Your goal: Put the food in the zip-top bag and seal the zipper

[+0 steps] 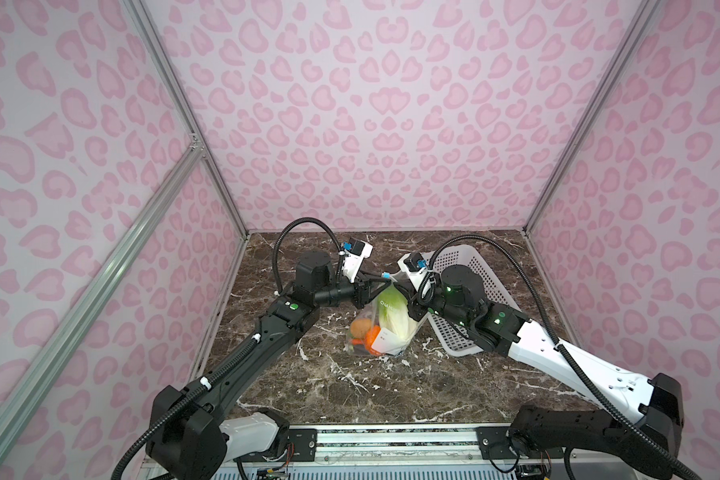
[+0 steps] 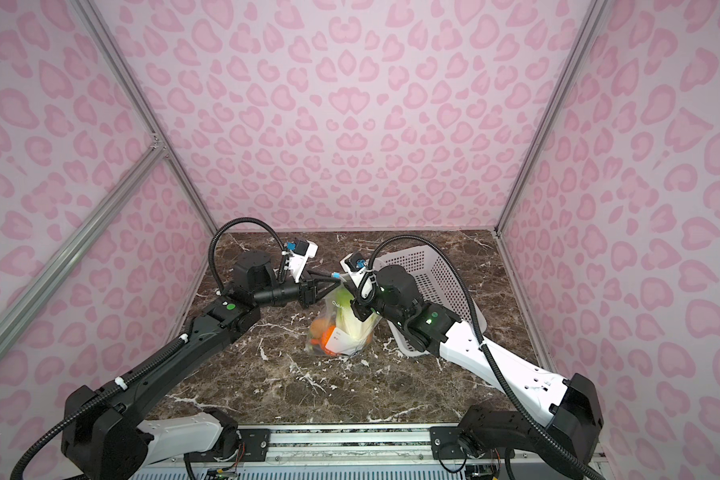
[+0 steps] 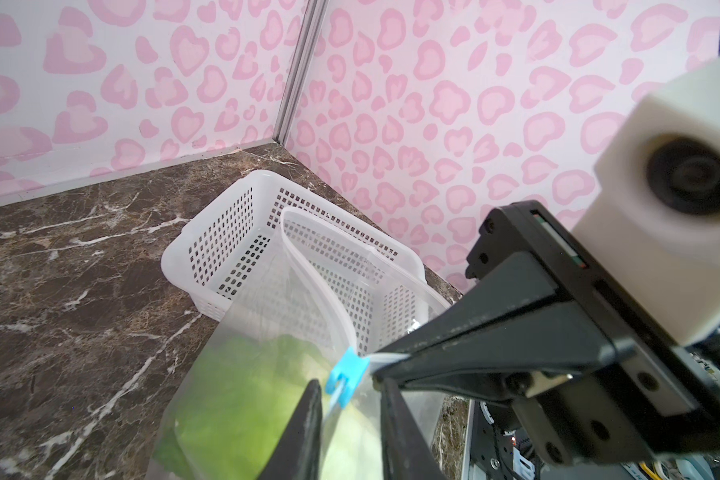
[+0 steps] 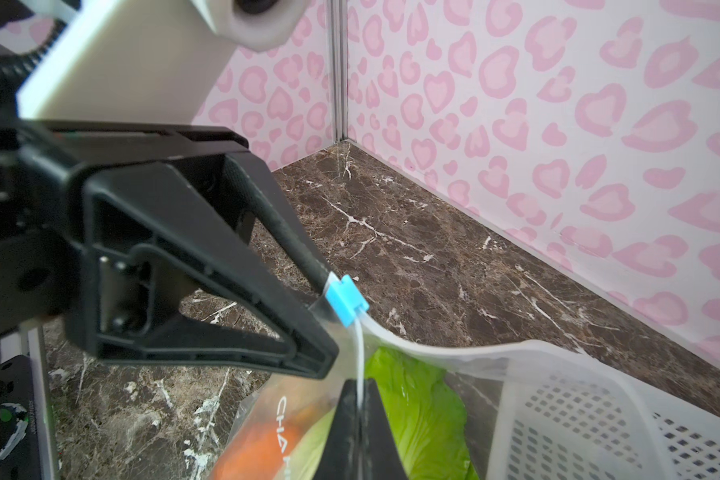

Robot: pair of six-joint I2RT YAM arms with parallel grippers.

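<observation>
**The zip-top bag (image 1: pixel 381 324) hung upright by its mouth, zipper (image 4: pixel 359 357) unsealed**

We see the clear bag standing upright over the middle of the marble table (image 1: pixel 391 395), hung by its top edge between the two arms. Whether its lower end rests on the table we cannot tell. Inside lie the green-and-white cabbage (image 1: pixel 393 309) and, beside it, orange pieces (image 1: pixel 370 336), partly behind a white label (image 1: pixel 381 340). The zipper runs along the top edge. Its two lips stand apart, so the mouth is open, and the blue slider (image 4: pixel 346 300) sits at the end nearest the left arm. The right gripper (image 4: pixel 360 392) has its fingers pressed together on one lip of the zipper, just beside the slider. The left gripper (image 3: pixel 351 386) meets the same corner from the opposite side. Its fingers (image 3: pixel 308 424) stand a little apart, straddling the strip by the slider, with one tip touching the bag's corner; whether they grip it we cannot tell. The white perforated basket (image 1: pixel 474 266) lies behind the right arm, just beside the bag.
</observation>
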